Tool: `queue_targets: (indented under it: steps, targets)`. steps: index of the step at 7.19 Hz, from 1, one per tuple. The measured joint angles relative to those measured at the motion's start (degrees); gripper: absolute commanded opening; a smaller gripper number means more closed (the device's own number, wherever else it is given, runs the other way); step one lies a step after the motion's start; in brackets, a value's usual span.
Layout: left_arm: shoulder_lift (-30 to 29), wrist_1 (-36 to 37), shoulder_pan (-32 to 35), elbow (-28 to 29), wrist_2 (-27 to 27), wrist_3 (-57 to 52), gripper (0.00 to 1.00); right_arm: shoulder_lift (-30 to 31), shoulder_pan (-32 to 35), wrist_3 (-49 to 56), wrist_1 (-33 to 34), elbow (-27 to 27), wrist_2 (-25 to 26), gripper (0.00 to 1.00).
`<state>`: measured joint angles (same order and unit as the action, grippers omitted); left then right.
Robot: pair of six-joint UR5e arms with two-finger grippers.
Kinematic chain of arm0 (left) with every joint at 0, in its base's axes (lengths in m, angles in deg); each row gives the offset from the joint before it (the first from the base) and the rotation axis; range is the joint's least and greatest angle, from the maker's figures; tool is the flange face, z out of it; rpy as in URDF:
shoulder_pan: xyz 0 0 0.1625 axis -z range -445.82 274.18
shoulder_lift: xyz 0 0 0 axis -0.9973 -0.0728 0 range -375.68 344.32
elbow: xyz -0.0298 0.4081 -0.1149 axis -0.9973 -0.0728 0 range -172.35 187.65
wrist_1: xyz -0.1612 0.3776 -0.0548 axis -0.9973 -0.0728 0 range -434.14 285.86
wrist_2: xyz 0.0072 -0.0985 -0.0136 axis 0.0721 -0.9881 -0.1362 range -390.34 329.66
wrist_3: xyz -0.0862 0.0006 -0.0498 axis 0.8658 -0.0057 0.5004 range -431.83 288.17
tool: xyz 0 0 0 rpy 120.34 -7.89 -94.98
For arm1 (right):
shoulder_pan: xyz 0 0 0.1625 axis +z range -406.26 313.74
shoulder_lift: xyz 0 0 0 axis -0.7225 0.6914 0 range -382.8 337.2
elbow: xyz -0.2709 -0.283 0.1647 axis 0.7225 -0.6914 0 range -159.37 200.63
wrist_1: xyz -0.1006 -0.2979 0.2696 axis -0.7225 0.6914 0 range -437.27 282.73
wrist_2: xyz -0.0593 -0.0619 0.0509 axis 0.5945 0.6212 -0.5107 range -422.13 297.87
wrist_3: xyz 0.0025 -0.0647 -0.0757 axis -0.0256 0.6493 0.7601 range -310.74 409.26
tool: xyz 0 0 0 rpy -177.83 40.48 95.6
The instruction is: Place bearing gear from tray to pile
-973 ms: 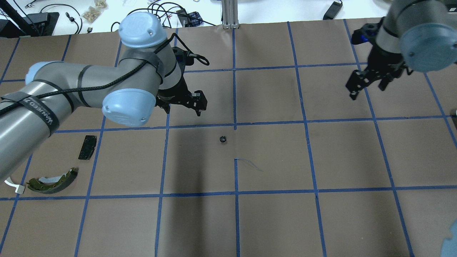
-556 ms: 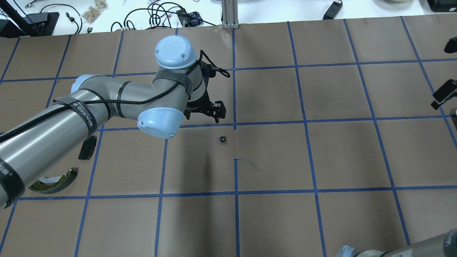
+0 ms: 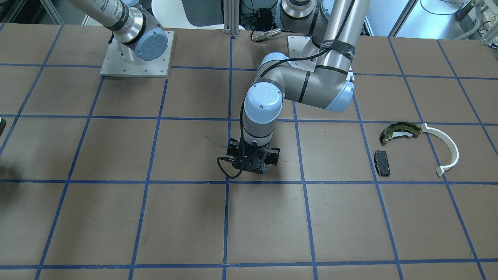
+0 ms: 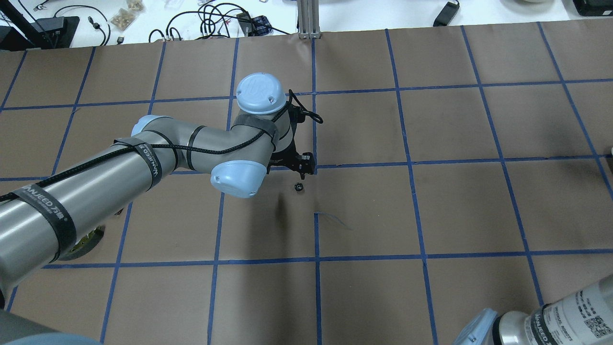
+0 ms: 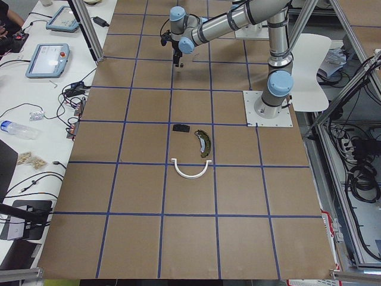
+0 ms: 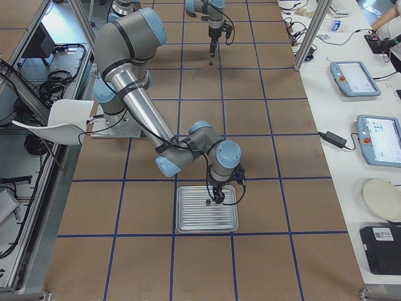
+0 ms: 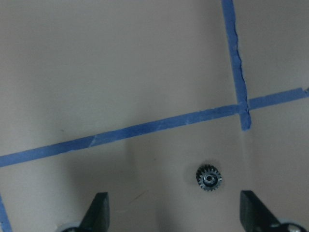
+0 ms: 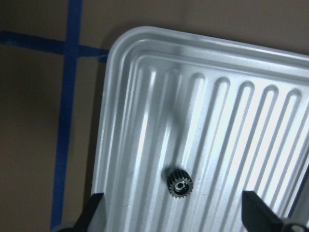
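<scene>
A small black bearing gear (image 7: 208, 177) lies on the brown paper near a blue tape crossing; it also shows in the overhead view (image 4: 299, 187). My left gripper (image 7: 176, 217) hangs open just above and beside it (image 4: 304, 165). A second black gear (image 8: 179, 183) lies in the ribbed metal tray (image 8: 145, 96). My right gripper (image 8: 175, 215) is open above it, over the tray (image 6: 207, 216). The pile lies far to the left: the olive brake shoe (image 3: 400, 130), the white arc (image 3: 447, 149) and the black pad (image 3: 382, 162).
The table is brown paper with a blue tape grid. My left arm (image 4: 143, 163) hides most of the pile in the overhead view. My right arm's body (image 4: 550, 321) shows at the lower right. Cables and tablets lie beyond the far edge.
My left arm has swung right and come down toward the gear on the paper. My right arm has left the upper right of the overhead view and now shows at the bottom right.
</scene>
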<state>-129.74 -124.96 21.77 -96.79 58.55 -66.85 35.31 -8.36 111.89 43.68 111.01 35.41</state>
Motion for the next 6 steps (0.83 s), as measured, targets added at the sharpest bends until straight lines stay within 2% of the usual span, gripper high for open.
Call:
queue_targets:
  steps: [1,2,3,4,6]
  targets:
    - [-1.1,1.3,0.3,0.0,0.0,0.0,0.88,-1.5,-0.8,0.1,0.5,-0.5,0.2,0.88]
    - [-2.1,2.3,0.7,0.0,0.0,0.0,0.77,-2.3,-1.2,0.0,0.6,-0.6,0.2,0.84]
    - [-2.7,2.8,1.1,0.0,0.0,-0.1,0.59,-2.7,-1.3,0.0,0.4,-0.4,0.1,0.79]
    - [-3.1,3.0,1.4,0.0,-0.1,-0.3,0.56,-2.9,-1.4,0.1,0.3,-0.2,0.2,0.7]
    - [-3.4,2.8,1.5,-0.1,-0.1,-0.5,0.56,-3.0,-1.5,0.2,0.1,-0.1,0.2,0.48]
